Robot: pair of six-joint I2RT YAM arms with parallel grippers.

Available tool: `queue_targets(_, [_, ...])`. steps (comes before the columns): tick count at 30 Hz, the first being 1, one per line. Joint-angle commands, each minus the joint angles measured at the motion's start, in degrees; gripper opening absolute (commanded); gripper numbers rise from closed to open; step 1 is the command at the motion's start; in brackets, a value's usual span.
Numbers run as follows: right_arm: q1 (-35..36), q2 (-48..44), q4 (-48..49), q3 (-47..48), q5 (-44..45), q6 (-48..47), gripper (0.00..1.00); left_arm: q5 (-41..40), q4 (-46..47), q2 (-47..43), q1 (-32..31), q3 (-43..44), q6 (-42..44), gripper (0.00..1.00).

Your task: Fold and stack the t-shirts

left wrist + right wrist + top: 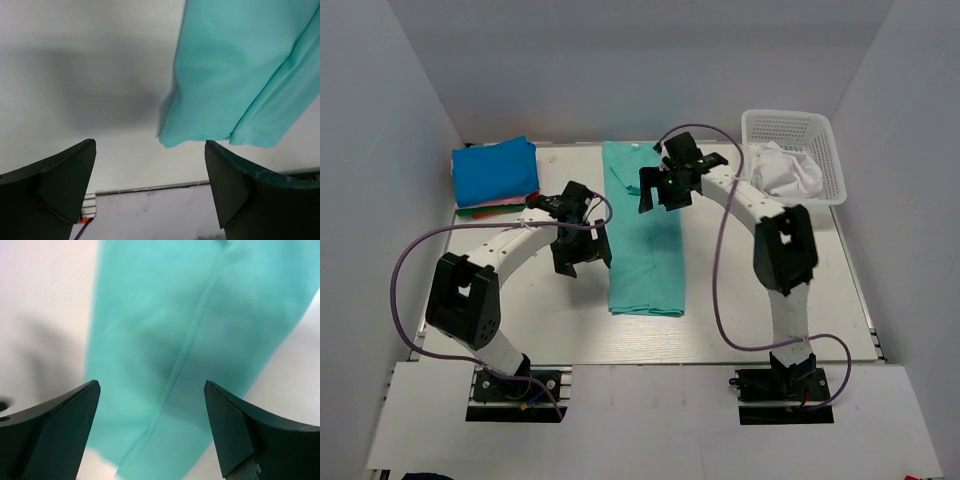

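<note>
Well, the teal shirt (645, 235) lies as a long strip on the table (570, 320); our left gripper (582, 256) and right gripper (665, 197) hover open, empty. We should pinch matching corners and fold squarely.

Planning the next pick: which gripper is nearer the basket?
Right. The right gripper is over the teal shirt, left of the basket; the left gripper is farther left.

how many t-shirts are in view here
5: teal-green one laid long at centre; bright blue folded far left atop a red-pink edge and a dark green sliver; white bundle in the mesh basket. More may be hidden.
</note>
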Motion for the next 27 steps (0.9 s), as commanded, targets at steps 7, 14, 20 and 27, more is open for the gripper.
queue_targets(7, [1.5,-24.3,4.0,-25.0,-4.0,8.8,0.9,11.3,1.6,-3.6,-1.6,-5.3,2.6,1.0])
queue_targets(14, [3.3,-35.1,1.2,-45.3,-6.6,12.5,0.9,15.6,13.1,-11.5,-5.4,-21.0,-3.6,1.0])
queue_targets(20, [4.2,-43.1,7.2,-58.7,-6.7,14.4,0.9,12.4,23.9,-16.9,-9.4,-31.3,-11.9,1.0])
queue_targets(27, [5.1,-42.8,15.7,-64.5,-6.2,17.1,0.89,5.6,25.0,-6.8,-11.3,-26.6,-11.9,0.88])
